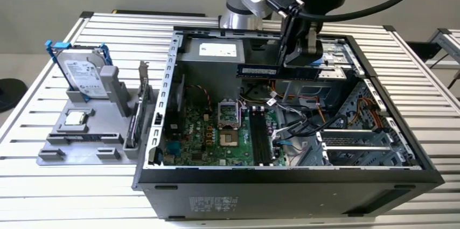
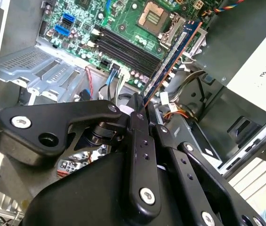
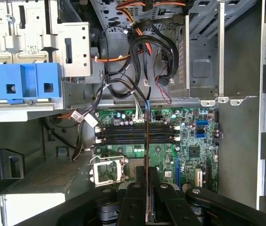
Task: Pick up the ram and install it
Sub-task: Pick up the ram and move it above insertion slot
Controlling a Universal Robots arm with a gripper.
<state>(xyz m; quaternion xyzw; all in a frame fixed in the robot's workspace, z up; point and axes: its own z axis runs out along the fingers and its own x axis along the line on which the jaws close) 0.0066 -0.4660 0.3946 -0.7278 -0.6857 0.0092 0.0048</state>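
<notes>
The claw (image 1: 300, 69) was closed narrowly on the ram (image 1: 260, 71), pinching the stick near the middle of its length. The ram was held up in the air over the open computer case (image 1: 172, 78), near the back wall and the grey power box (image 1: 215, 51). It was clear of the motherboard (image 1: 204, 132) below.

In the exterior view the stick stood on its long edge and lay about level. Its long axis ran across the case from the exterior view's left to right. The memory slots (image 1: 260, 137) ran the other way, so the stick lay crosswise to them.

In the second wrist view the ram (image 2: 170, 56) reached out from the fingers (image 2: 137, 117) toward the processor socket (image 2: 151, 14), beside the row of slots (image 2: 128, 47). In the first wrist view the ram (image 3: 146, 141) showed edge-on as a thin line crossing the slots (image 3: 137, 134).

The space straight above the slots was open. Loose cables (image 3: 137, 61) hung on one side of the slots, by the drive cage (image 3: 203, 56). The socket (image 3: 107, 172) sat on their other side. In the exterior view a grey holder (image 1: 79, 143) with a hard drive (image 1: 83, 75) stood on the slatted table (image 1: 72, 196), outside the case on the left.
</notes>
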